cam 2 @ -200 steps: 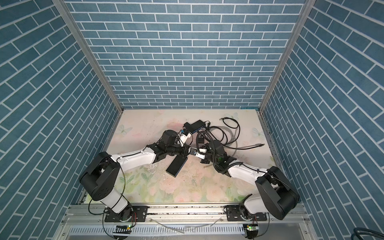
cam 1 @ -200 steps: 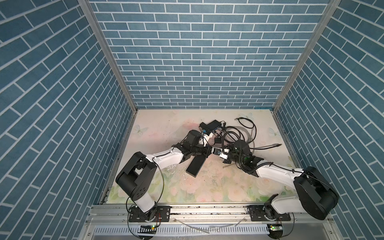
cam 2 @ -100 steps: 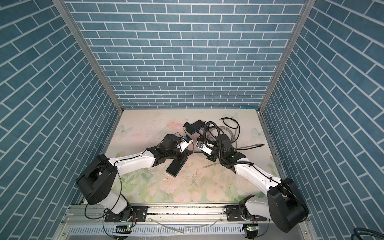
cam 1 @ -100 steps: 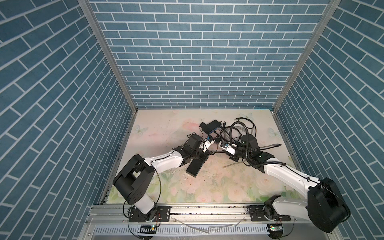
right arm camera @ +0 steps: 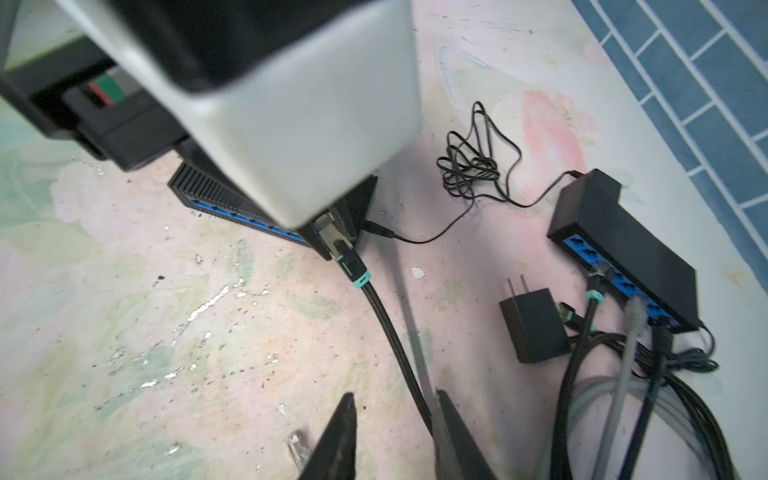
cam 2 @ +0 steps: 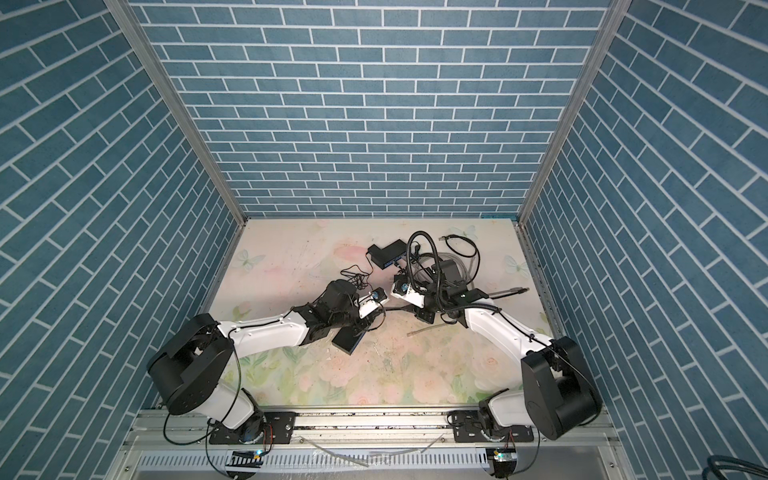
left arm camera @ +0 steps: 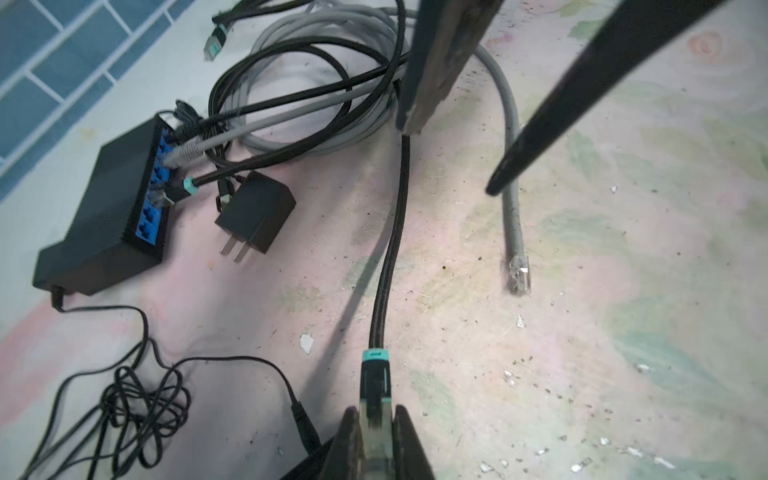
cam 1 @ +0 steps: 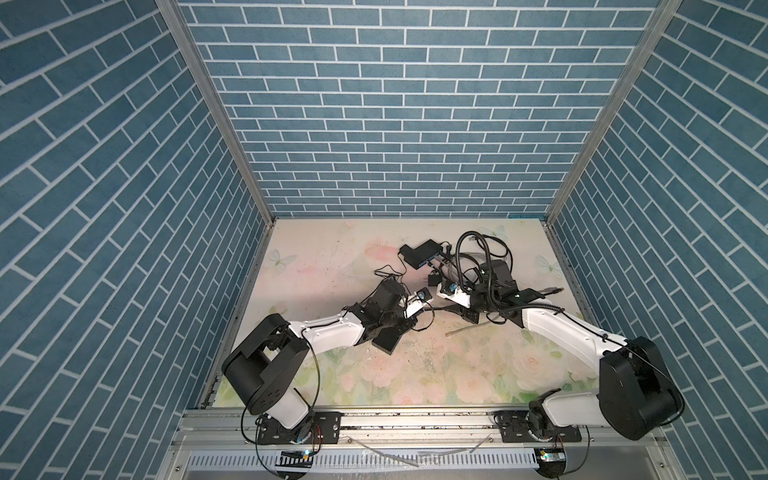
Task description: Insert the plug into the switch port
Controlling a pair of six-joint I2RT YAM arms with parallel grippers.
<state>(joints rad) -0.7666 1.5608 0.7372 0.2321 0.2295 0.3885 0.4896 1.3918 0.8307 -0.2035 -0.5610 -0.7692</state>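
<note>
Left gripper (left arm camera: 376, 419) clamps the teal plug (left arm camera: 375, 384), right gripper (right arm camera: 395, 395) stands parted beside its cable (right arm camera: 386, 320); switch (cam 1: 386, 343), at the plug's seven o'clock, half hidden, lettering unreadable.

Robot lab test cell, blue brick-print walls (cam 1: 395, 124), aluminium frame rail (cam 1: 415, 434), floral tabletop (cam 1: 415, 374)

plug (left arm camera: 375, 382) tip buried between jaws of the left gripper (left arm camera: 376, 412); near switch (right arm camera: 208, 195) largely hidden behind the same gripper.

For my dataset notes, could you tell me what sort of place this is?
Probably a lab robot cell: blue-brick wall panels in an aluminium frame, a floral tabletop, two arms on a rail.
</note>
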